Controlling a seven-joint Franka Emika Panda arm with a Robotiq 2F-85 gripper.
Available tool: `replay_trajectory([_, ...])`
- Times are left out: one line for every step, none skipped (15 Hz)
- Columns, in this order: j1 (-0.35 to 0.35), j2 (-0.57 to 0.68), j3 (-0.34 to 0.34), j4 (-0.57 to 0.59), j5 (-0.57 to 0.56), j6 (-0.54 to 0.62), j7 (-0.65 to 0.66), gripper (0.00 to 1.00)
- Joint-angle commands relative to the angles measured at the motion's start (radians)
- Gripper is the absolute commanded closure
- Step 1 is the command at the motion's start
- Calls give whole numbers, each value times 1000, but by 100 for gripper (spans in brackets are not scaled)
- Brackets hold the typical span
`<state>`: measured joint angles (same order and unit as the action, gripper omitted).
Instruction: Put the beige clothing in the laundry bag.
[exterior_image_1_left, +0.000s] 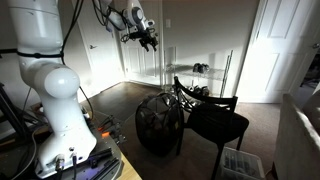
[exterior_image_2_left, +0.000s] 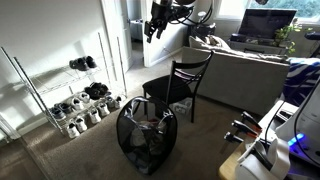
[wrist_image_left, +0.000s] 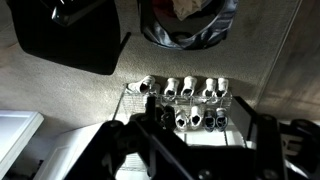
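Black mesh makes up the round pop-up laundry bag (exterior_image_2_left: 145, 135), the biggest container I have on screen. It stands upright with its mouth open on the pale carpet floor (exterior_image_2_left: 60, 160), out from the wall-side edge. Pale crumpled fabric lies inside it. In the wrist view a beige patch of clothing (wrist_image_left: 185, 8) sits within the bag's rim at the top edge of the picture. I take that to be the beige clothing, though it is too small for me to be sure.

Around it, the long grey sofa (exterior_image_2_left: 250, 70) runs along the far edge of the carpet. The black wooden chair with a slatted back (exterior_image_2_left: 180, 82) is just beside the bag, on the sofa side, and its back rises above the bag's rim. I cannot tell whether chair and bag touch. A thin wire shoe rack (exterior_image_2_left: 75, 95) lines the wall-side edge, with pairs of shoes (wrist_image_left: 185, 95) on its shelves. From the wrist camera those shoes are right under me, between the bag and the arm.

The dark Robotiq gripper (exterior_image_1_left: 148, 38) hangs high up near the doorway in both exterior views (exterior_image_2_left: 157, 25), well apart from the bag. Its fingers are spread apart.
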<state>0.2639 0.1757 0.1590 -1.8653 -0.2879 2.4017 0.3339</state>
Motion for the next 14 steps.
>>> replay_trajectory([-4, -11, -8, -30, 17, -1, 6, 0])
replay_trajectory([-6, -15, -9, -40, 21, 0, 2, 0])
replay_trajectory([-7, -19, -9, -50, 27, -2, -5, 0])
replay_trajectory([-1, 4, -11, -14, 7, -2, -2, 0])
replay_trajectory([-1, 4, -11, -19, 7, -2, -2, 0])
replay_trajectory([-1, 4, -12, -23, 7, -2, -2, 0])
replay_trajectory([-2, 4, -12, -25, 7, -2, -2, 0])
replay_trajectory([-2, 4, -12, -25, 7, -2, -2, 0])
replay_trajectory([-2, 4, -12, -25, 7, -2, -2, 0])
replay_trajectory([-2, 4, -12, -25, 7, -2, -2, 0])
replay_trajectory([-2, 4, -12, -25, 7, -2, -2, 0])
replay_trajectory([-2, 4, -12, -25, 7, -2, -2, 0])
replay_trajectory([-2, 4, -12, -25, 7, -2, -2, 0])
replay_trajectory([-2, 4, -12, -25, 7, -2, -2, 0])
